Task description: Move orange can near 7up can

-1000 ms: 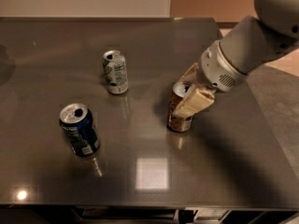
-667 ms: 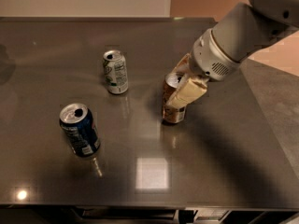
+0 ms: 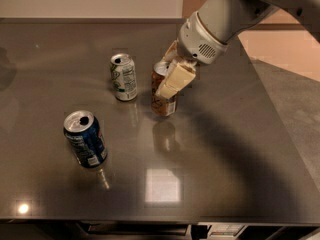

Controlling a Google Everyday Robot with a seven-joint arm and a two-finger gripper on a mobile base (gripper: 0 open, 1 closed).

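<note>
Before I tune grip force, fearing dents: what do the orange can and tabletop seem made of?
The orange can: probably thin metal, silver top, glossy printed body; the gripper is closed around it. The tabletop: dark, polished, perhaps stone or laminate, mirroring the can and a light.

The orange can [image 3: 163, 103], orange-brown with pale label patches and a silver top, is held roughly upright just above the middle of the counter [image 3: 240, 149], a little toward the far edge, with the gripper [image 3: 168, 76] clasped around its upper half. The 7up can [image 3: 124, 78], white and green with a silver top, stands upright just beside it toward the left edge, not touching.
</note>
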